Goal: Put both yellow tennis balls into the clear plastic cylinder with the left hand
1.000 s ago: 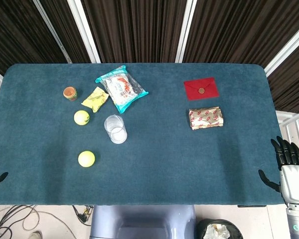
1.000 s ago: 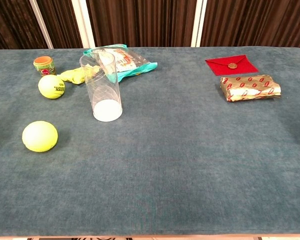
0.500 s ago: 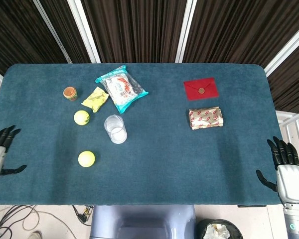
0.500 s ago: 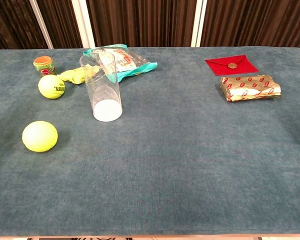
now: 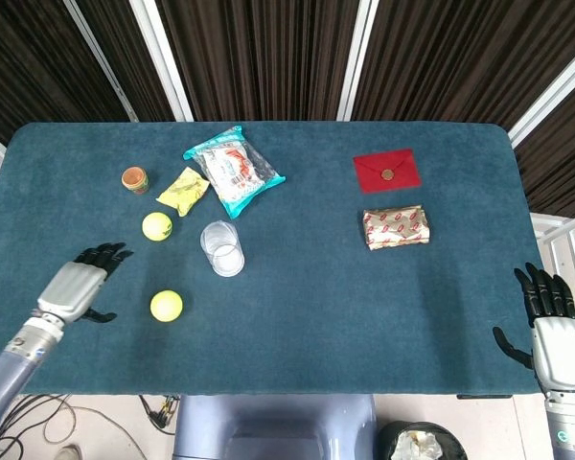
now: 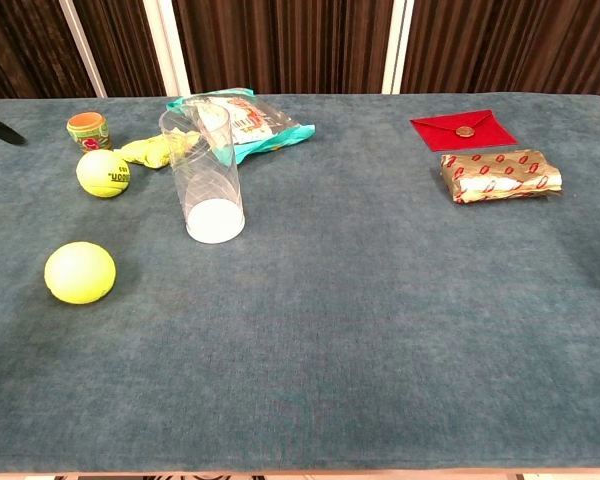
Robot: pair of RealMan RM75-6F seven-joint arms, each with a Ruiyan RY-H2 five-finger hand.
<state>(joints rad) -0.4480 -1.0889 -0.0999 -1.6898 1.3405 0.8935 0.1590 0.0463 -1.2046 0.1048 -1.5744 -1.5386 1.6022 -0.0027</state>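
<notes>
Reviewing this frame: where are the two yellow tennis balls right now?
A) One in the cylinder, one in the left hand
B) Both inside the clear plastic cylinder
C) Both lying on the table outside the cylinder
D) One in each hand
C: both yellow tennis balls lie on the blue table beside the empty clear plastic cylinder, and the left hand hovers open, holding nothing.

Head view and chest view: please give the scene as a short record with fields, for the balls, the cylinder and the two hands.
near yellow tennis ball: on table, free
far yellow tennis ball: on table, left of cylinder
clear plastic cylinder: upright, empty
left hand: over table, left of the balls, fingers apart, holds nothing
right hand: at table's right edge, fingers apart, holds nothing
task state: neither ball in cylinder
</notes>
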